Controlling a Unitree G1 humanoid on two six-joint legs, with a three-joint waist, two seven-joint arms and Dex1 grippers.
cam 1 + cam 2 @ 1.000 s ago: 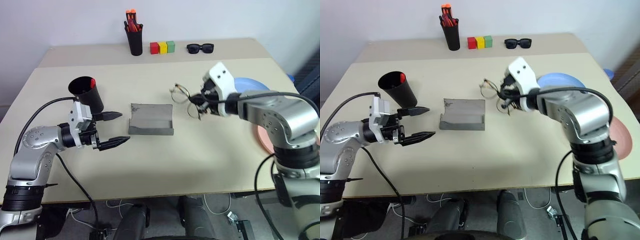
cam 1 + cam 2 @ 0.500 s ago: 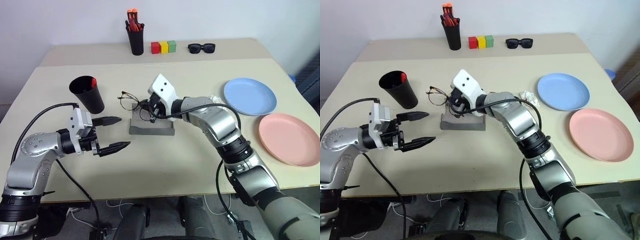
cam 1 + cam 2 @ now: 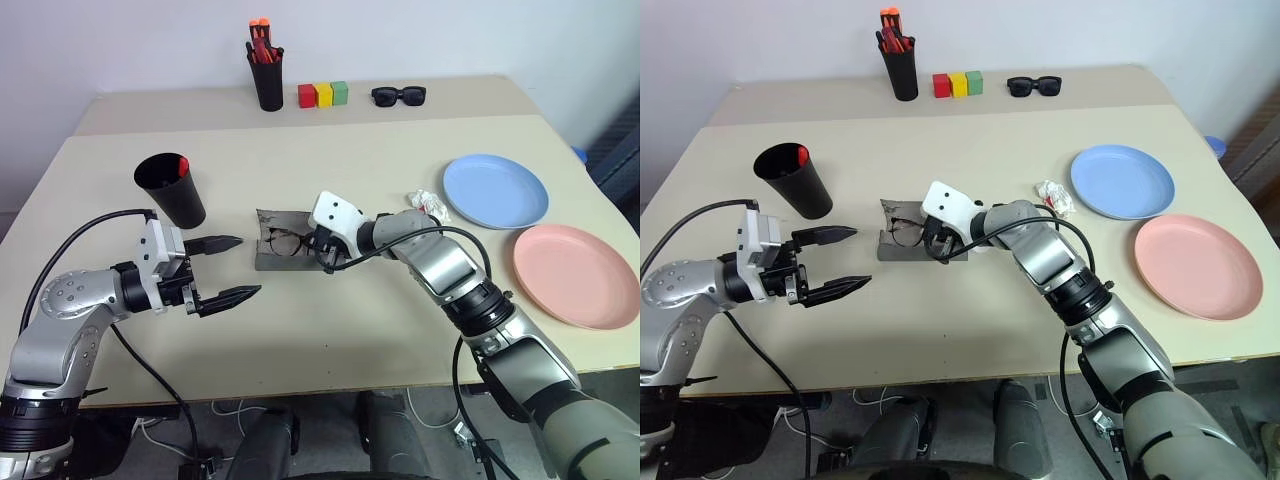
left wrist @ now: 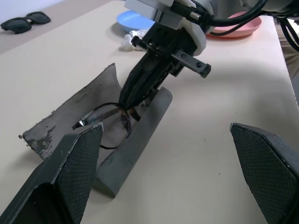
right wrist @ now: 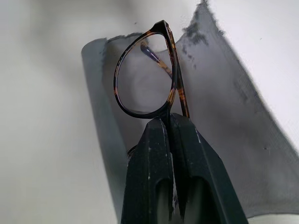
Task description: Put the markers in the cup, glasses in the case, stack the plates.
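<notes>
Glasses (image 3: 284,241) hang pinched at the frame in my right gripper (image 3: 322,252), low over the open grey case (image 3: 300,253) mid-table, so I can lay them flat inside. My left gripper (image 3: 228,268) waits spread wide and empty just left of the case, near the cup (image 3: 170,189) with a marker (image 3: 183,165) in it. Blue plate (image 3: 495,190) and pink plate (image 3: 576,275) sit unstacked, far right.

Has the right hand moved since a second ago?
Yes. The right hand, shut on the glasses, swung from near the blue plate leftward and down into the grey case.
</notes>
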